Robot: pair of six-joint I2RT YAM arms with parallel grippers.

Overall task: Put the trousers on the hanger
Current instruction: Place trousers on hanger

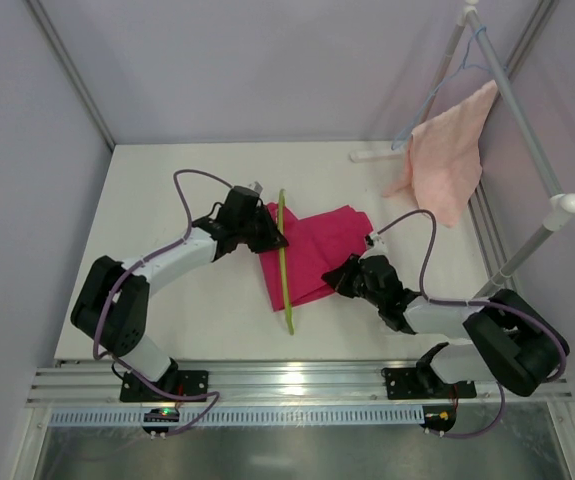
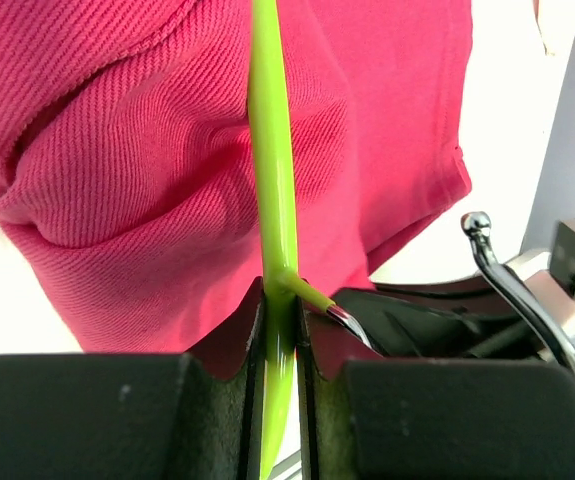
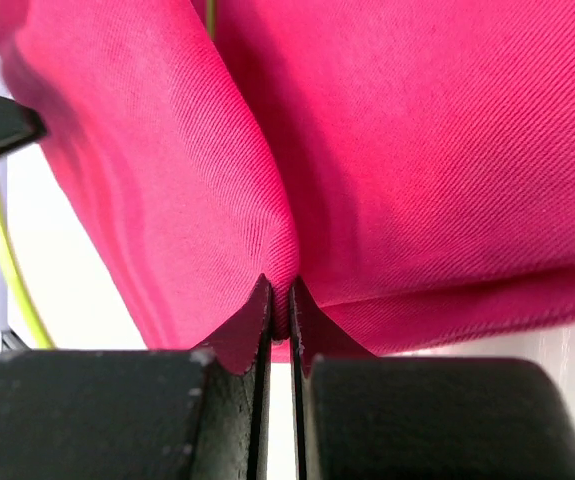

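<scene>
The magenta trousers (image 1: pixel 317 250) lie folded in the middle of the table. Across their left part runs the lime-green hanger (image 1: pixel 283 262), its bar pointing toward and away from me. My left gripper (image 1: pixel 270 236) is shut on the hanger (image 2: pixel 274 180) near its metal hook (image 2: pixel 512 290), with the trousers (image 2: pixel 117 150) bunched just beyond the bar. My right gripper (image 1: pixel 344 277) is at the near right edge of the cloth. It is shut on a pinched fold of the trousers (image 3: pixel 417 150); the hanger (image 3: pixel 2 250) shows as a thin green line at the left.
A pale salmon towel (image 1: pixel 449 155) hangs with a light-blue wire hanger (image 1: pixel 447 80) on a white rack (image 1: pixel 557 205) at the back right. Grey walls close in the table on the left, back and right.
</scene>
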